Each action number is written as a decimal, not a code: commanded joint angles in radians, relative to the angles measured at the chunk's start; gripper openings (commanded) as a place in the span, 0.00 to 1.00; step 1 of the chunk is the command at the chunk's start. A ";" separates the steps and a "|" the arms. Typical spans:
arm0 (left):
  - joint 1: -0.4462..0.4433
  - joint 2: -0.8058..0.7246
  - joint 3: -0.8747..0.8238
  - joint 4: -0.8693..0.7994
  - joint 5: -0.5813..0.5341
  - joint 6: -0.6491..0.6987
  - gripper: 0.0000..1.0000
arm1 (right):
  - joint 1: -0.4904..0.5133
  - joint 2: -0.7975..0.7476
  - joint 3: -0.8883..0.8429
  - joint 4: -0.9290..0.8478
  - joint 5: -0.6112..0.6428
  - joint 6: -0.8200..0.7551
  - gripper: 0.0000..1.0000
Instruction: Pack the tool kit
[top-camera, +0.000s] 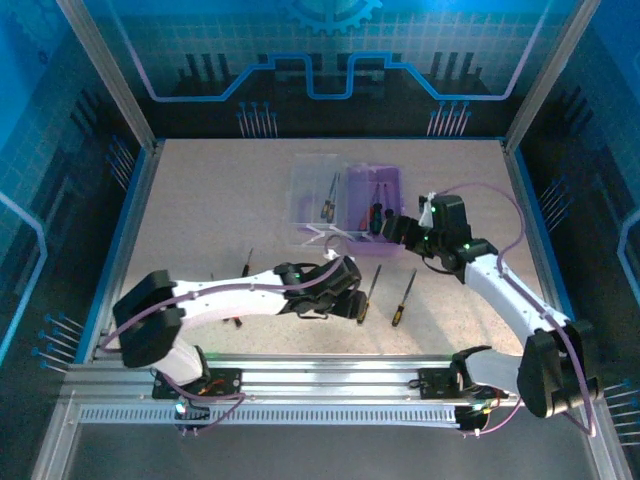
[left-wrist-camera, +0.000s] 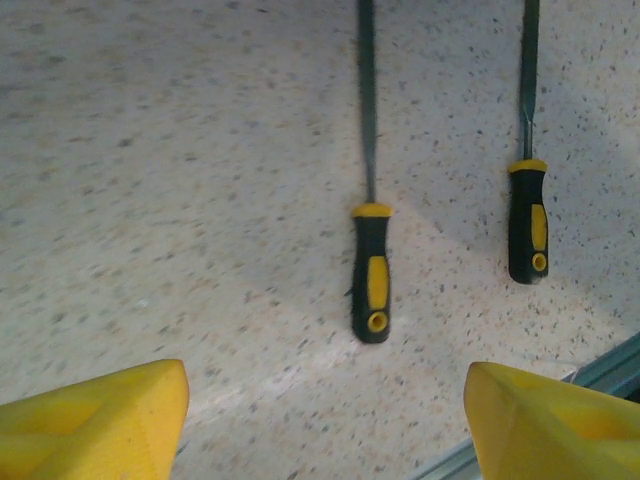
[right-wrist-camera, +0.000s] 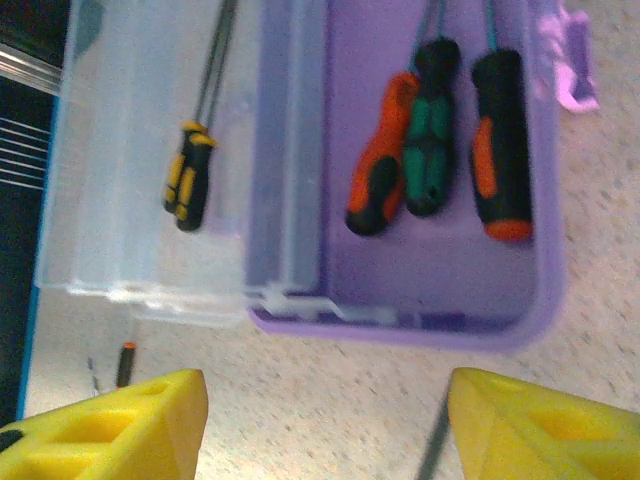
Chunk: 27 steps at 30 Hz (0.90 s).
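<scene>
Left claw: released, fingers spread wide, nothing between them, hovering low over the table. Two loose files lie ahead of it, handles toward me, shafts pointing to 12 o'clock. The nearer yellow-black file sits at 12 o'clock from the claw. The second yellow-black file is at 1 o'clock, parallel to the first and not touching it. In the top view both lie at roughly 3 o'clock of the claw and 6 o'clock of the case.

Handling call: light, stiff, slim. The bare steel shaft is thin and flat, so likely slippery. I'd pinch across the rubbery handle mid-length, its fattest part. They lie flat, so my fingers must come right down to the table on both sides.

Purple case: at 12 o'clock on the table, open, with the clear lid folded flat at its 9 o'clock. The lid holds a pair of yellow-black drivers. The tray holds an orange driver, a green driver and another orange driver, close together. It's thin plastic and light. I judge it skids if nudged, and the hinge looks like the weak spot.

Right claw: also released and empty, hovering at the case's 6 o'clock rim.

Writing: none readable on handles, case or lid.
</scene>
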 joint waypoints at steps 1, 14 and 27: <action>-0.024 0.088 0.085 -0.015 0.031 0.044 0.72 | -0.009 -0.070 -0.035 0.020 0.054 -0.029 0.65; -0.056 0.318 0.293 -0.188 -0.044 0.063 0.59 | -0.048 -0.213 -0.127 -0.008 0.073 -0.045 0.59; -0.057 0.432 0.348 -0.233 -0.061 0.054 0.45 | -0.099 -0.111 -0.119 0.020 -0.002 -0.039 0.58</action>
